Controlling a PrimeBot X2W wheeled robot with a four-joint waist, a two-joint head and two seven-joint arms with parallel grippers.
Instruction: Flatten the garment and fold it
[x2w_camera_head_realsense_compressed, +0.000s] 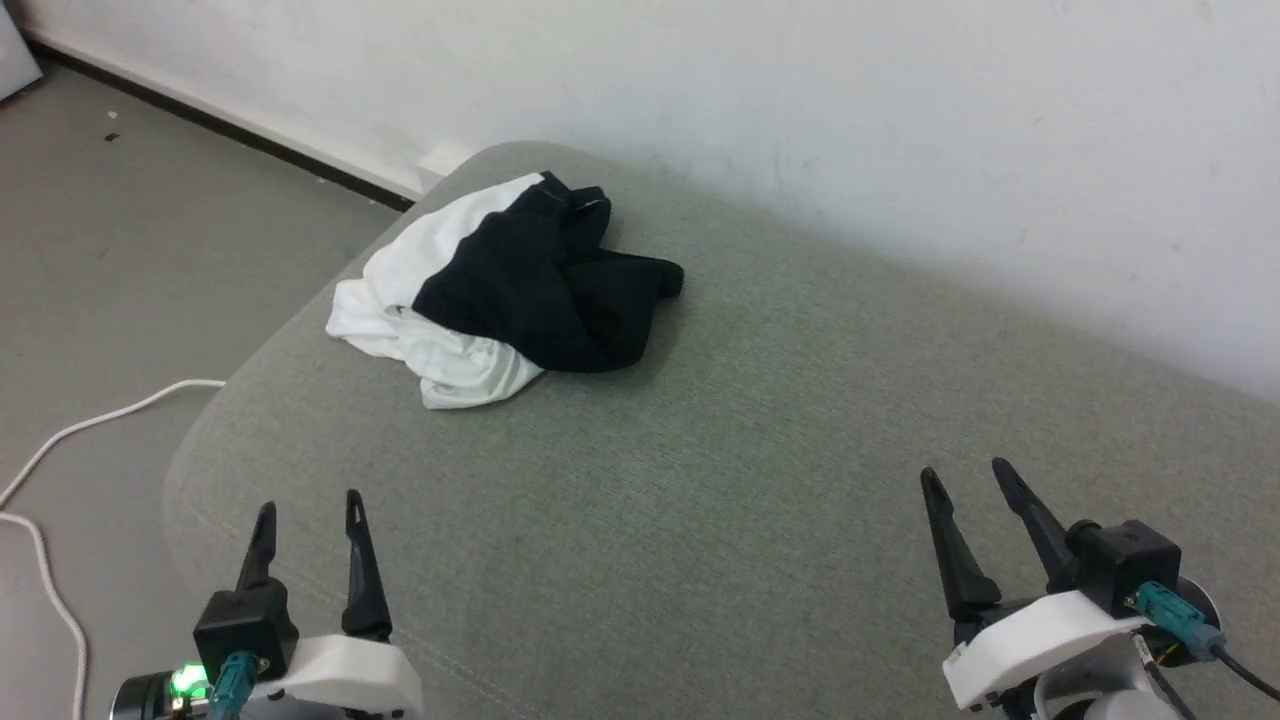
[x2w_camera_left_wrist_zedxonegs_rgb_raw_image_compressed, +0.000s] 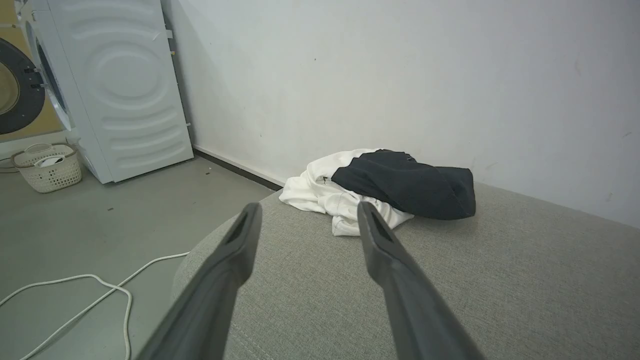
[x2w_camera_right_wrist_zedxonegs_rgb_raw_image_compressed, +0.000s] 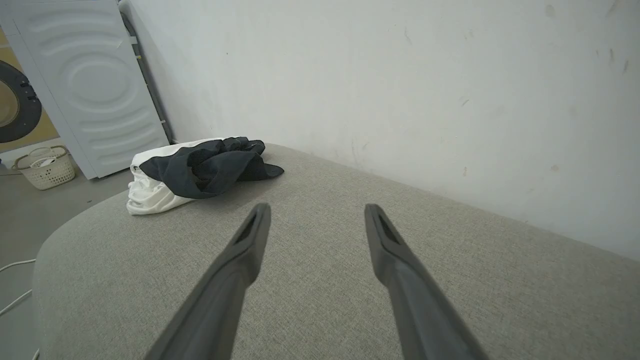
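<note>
The garment (x2w_camera_head_realsense_compressed: 500, 290) lies in a crumpled heap, black sleeves bunched over white cloth, at the far left end of a grey cushion (x2w_camera_head_realsense_compressed: 750, 450), close to the wall (x2w_camera_head_realsense_compressed: 800, 100). Well apart from it, at the cushion's near edge, the left gripper (x2w_camera_head_realsense_compressed: 309, 505) and right gripper (x2w_camera_head_realsense_compressed: 965, 470) each have their fingers spread and grasp nothing. On the floor to the left are a white cable (x2w_camera_head_realsense_compressed: 60, 430), a washer (x2w_camera_left_wrist_zedxonegs_rgb_raw_image_compressed: 120, 85) and a basket (x2w_camera_left_wrist_zedxonegs_rgb_raw_image_compressed: 47, 167).
</note>
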